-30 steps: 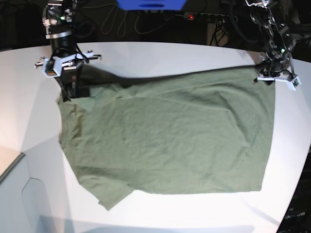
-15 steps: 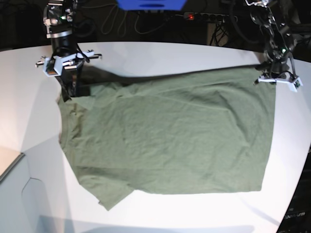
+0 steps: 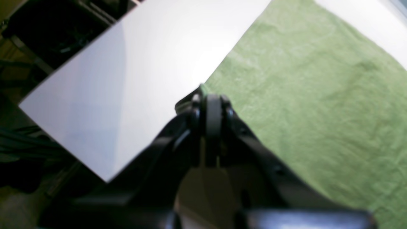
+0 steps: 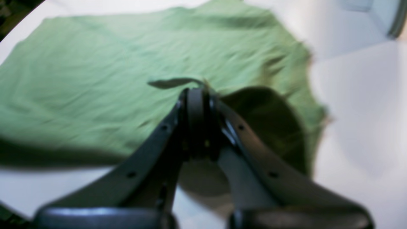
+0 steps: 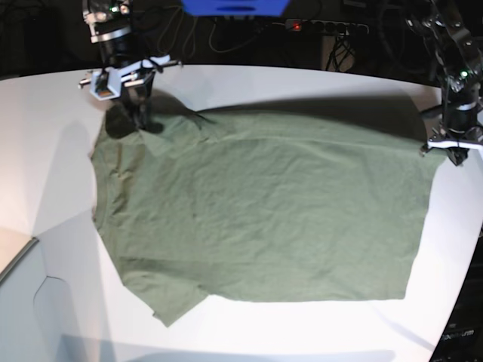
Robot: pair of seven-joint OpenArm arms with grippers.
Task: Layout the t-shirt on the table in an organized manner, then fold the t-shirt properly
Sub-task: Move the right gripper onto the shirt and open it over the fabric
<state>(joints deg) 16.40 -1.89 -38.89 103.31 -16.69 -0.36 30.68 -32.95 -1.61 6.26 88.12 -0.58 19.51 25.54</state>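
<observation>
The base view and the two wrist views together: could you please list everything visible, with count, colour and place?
t-shirt: one, olive green, spread across the table's middle.
table: one, white, under everything.
grey panel: one, at the table's near corner.
power strip: one, dark, behind the table.
blue object: one, top edge.
right gripper: one, black, shut on the t-shirt's far corner.
left gripper: one, black, shut on the t-shirt's opposite far corner.
</observation>
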